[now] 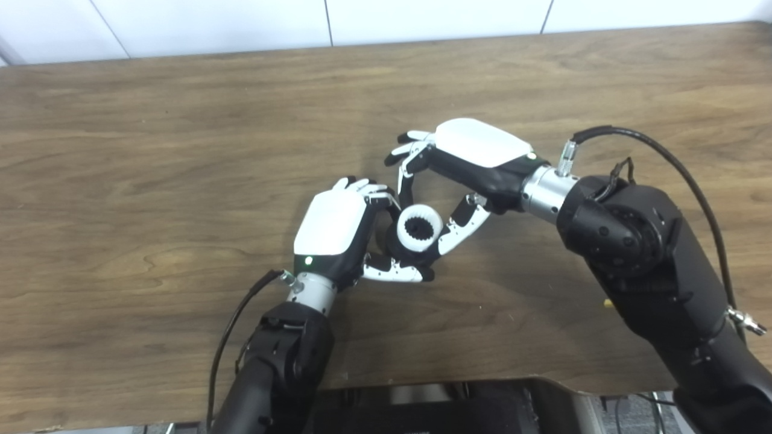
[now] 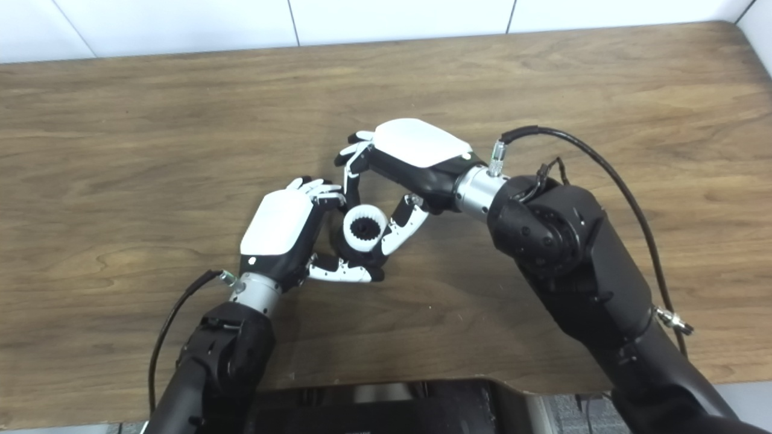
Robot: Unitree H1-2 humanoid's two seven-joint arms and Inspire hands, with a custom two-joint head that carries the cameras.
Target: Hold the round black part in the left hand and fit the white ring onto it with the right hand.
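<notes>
Ring (image 1: 418, 226) ×1, white, on black part (image 1: 398, 247) ×1 — L hand (image 1: 344, 232) grips part, R hand (image 1: 461, 175) pinches ring.

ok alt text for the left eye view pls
Two robot hands meet over a wooden table: the left hand holds a round black part with a white ring on it, and the right hand has its fingers around the ring.
</notes>
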